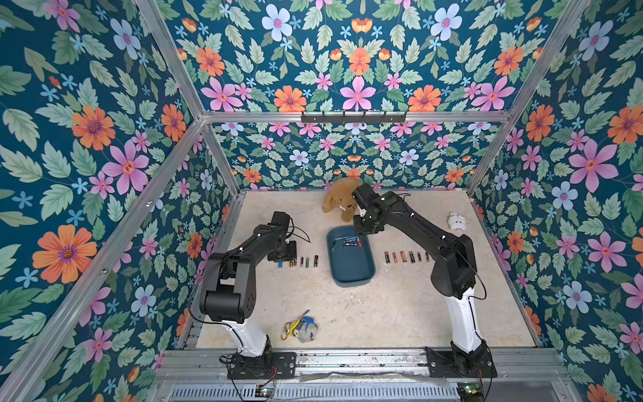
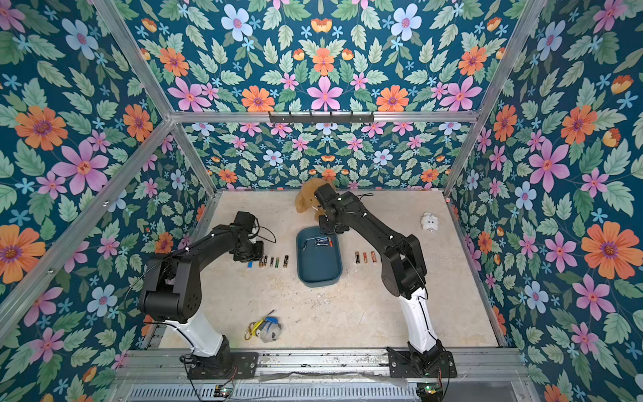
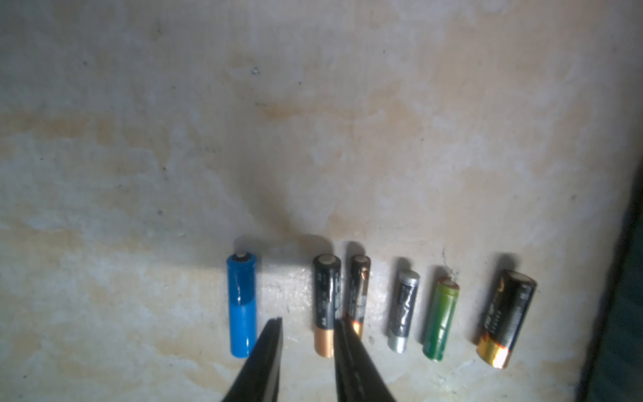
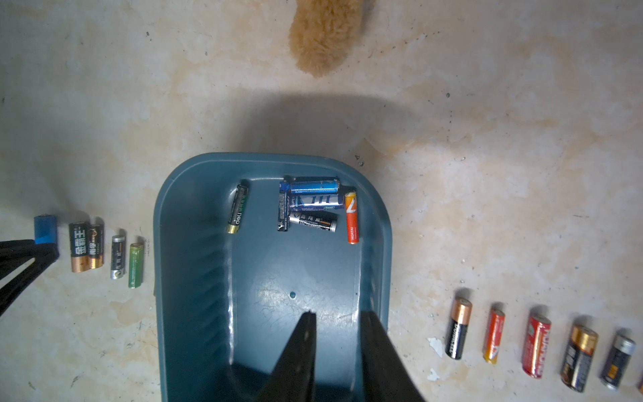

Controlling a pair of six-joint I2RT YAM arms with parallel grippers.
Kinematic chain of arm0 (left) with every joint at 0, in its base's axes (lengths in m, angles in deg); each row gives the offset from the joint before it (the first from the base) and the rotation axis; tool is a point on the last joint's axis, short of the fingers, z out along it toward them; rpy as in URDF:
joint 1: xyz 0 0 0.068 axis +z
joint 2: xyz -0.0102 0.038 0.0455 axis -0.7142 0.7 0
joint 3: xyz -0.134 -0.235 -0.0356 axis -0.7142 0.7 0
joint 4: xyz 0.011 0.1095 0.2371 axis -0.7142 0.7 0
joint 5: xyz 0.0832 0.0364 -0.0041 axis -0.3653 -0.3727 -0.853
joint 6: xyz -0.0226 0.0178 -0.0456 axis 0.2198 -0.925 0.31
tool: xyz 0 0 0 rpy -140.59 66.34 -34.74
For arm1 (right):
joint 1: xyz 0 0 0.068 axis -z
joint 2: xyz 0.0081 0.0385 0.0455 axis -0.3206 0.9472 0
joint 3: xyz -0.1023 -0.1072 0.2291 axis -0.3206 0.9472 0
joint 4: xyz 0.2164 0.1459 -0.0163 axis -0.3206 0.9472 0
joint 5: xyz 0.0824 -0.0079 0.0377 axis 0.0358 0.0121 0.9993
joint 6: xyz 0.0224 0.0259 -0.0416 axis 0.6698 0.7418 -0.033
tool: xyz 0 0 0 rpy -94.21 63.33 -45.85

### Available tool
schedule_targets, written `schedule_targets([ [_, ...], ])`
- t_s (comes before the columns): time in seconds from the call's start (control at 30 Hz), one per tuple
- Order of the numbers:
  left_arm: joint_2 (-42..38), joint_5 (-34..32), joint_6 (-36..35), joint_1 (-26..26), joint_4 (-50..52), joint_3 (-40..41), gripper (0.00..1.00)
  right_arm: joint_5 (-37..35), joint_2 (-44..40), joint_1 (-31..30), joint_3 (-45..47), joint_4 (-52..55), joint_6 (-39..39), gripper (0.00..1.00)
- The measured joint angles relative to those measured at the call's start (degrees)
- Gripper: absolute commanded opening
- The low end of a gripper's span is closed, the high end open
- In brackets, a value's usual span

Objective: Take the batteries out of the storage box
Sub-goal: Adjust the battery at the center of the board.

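I see the storage box [image 1: 352, 275] lying mid-table [image 1: 382, 313] between the two arms. Six batteries [image 4: 315, 201] lie inside it at the far end. A green-black cell [image 4: 237, 209] lies by itself. A touching cluster beside it holds three blue cells, a black one and an orange cell [image 4: 351, 217].

The right gripper [image 4: 337, 315] hangs over the box's bare floor, fingers narrowly parted, with nothing between them. The left gripper [image 3: 308, 322] hovers over the row of six cells left of the box, jaws likewise a little apart and empty. One finger is just beside the blue cell [image 3: 241, 302], and the other is in front of the black-and-gold cell [image 3: 326, 296].

In a top view, a right row [image 1: 403, 257] of six more cells lies on the table on the box's other side. A brown teddy bear [image 1: 337, 202] sits beyond the box, partly behind the right arm. A small white plush [image 1: 457, 221] lies toward the far right. A keychain bundle [image 1: 299, 329] lies near the front edge.
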Motion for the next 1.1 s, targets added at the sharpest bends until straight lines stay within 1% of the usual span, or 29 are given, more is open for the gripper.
schedule_targets([
  [0.33,1.4,0.4,0.2,-0.7,-0.9,0.0,0.30,0.0,0.0,0.0,0.3,0.0,0.0,0.28],
  [0.6,2.3,-0.7,0.2,-1.0,-0.9,0.0,0.28,0.0,-0.2,0.0,0.6,0.0,0.0,0.28],
  [1.1,3.1,-2.0,0.2,-1.4,-0.9,0.2,0.28,0.0,-0.4,0.0,0.5,0.1,0.0,0.28],
])
